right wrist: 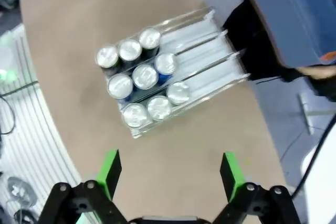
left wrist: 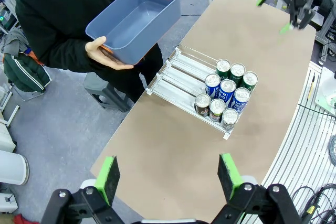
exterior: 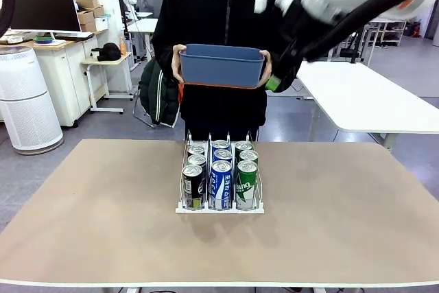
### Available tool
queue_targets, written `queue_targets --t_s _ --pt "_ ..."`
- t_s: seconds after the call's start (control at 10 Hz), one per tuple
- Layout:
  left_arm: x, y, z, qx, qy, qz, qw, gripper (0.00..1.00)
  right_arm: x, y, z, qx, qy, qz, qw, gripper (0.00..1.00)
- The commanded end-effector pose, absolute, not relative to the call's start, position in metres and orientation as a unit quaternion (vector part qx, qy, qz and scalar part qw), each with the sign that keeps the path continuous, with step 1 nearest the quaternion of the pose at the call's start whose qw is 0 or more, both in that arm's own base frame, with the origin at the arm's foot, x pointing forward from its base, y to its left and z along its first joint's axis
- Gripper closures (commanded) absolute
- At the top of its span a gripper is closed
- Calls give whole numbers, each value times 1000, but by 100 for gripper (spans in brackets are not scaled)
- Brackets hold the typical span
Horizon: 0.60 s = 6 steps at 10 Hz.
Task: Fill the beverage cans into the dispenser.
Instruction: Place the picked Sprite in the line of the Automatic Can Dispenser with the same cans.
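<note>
Nine beverage cans [exterior: 221, 173] sit 3 per lane in the dispenser [exterior: 219, 208], at its robot-side end. Left gripper [left wrist: 168, 179] & right gripper [right wrist: 169, 171] hang high above dispenser, jaws wide, holding nothing. Person holds blue bin [exterior: 221, 65] beyond dispenser's far end.

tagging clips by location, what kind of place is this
Probably a robotics lab or office workspace: a monitor on a white cabinet, an air purifier, and white work tables behind the person.

The rack [exterior: 219, 207] is white; its cans [exterior: 221, 176] are black, blue-and-white and green with silver tops. The bin [exterior: 223, 65] is blue with an orange handle, the table [exterior: 103, 224] tan.
</note>
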State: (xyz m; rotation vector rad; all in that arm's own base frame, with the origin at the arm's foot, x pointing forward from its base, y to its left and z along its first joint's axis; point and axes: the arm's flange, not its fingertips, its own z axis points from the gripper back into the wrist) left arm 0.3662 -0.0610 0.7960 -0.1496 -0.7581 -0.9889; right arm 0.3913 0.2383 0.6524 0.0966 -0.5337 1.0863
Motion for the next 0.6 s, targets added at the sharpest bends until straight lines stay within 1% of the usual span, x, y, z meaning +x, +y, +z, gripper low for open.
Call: queue_targets --t_s 0.0,0.2,0.5 --pt "365 -60 795 -70 -355 -463 809 0 394 228 686 44 -274 538 796 0" --pt "365 -60 795 -70 -355 -463 809 0 390 217 739 40 -308 543 780 0" --pt "365 -60 795 -70 -355 -463 809 0 385 194 786 73 -333 520 783 0"
